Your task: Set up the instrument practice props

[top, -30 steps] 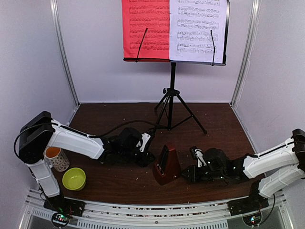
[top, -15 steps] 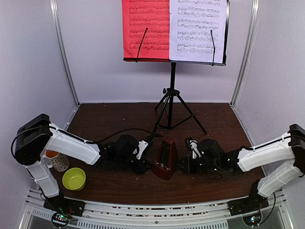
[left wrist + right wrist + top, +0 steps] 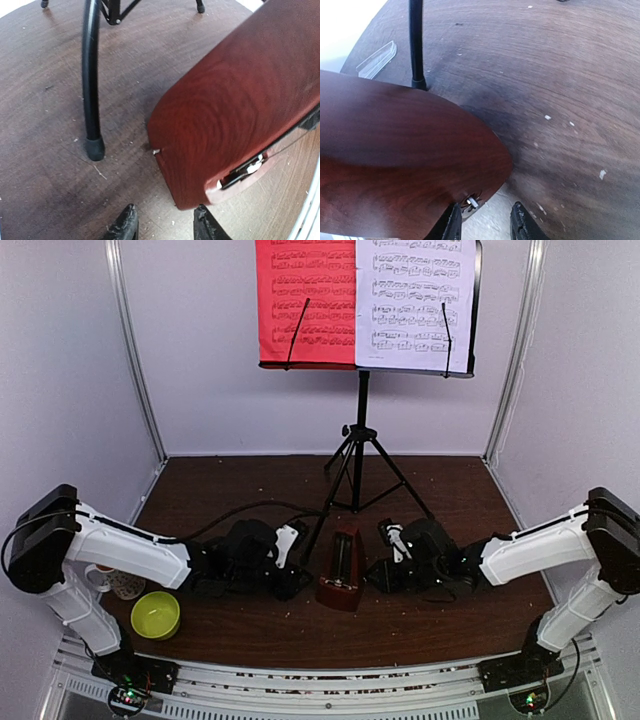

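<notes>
Flanking metronome [image 3: 340, 575] edges, left fingers [image 3: 125, 227] and right fingers [image 3: 451, 225] part-open, empty (stand leg [image 3: 91, 100] near).

- Metronome [image 3: 340, 575] stands mid-way across the table [image 3: 450, 490], before the music stand [image 3: 362, 430].
- Left sheet [image 3: 305, 300] and right sheet [image 3: 415, 300] sit side by side on the stand's desk.
- Bowl [image 3: 156, 615] lies at near left, with the mug [image 3: 125, 585] just behind it.

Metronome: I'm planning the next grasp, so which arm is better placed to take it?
Neither, clearly. Both pincers flank the metronome, and each has its base edge just ahead of part-open tips, with the body off to one side.
</notes>
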Robot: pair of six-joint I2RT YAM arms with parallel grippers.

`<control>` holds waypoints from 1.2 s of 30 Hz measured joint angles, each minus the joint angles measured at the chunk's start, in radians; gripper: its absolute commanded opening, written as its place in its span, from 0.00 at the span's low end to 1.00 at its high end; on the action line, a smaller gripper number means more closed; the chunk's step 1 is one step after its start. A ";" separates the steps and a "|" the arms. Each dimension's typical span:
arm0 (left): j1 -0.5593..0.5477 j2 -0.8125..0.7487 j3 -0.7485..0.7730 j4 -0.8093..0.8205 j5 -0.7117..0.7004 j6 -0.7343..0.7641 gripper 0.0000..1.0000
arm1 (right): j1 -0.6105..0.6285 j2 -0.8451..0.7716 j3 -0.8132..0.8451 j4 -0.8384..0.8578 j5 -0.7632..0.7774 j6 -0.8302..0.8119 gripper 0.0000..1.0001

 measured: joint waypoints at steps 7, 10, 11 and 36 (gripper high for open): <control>0.001 -0.039 -0.036 0.013 -0.035 -0.026 0.40 | -0.002 0.094 0.087 0.018 -0.048 -0.057 0.36; 0.001 -0.056 -0.062 0.017 -0.045 -0.036 0.40 | -0.002 0.119 0.119 0.022 -0.071 -0.080 0.38; 0.001 -0.059 -0.066 0.018 -0.047 -0.037 0.40 | -0.002 0.119 0.126 0.022 -0.078 -0.087 0.40; 0.025 0.047 -0.036 0.151 -0.035 -0.090 0.39 | 0.021 -0.229 0.085 -0.057 -0.088 -0.188 0.79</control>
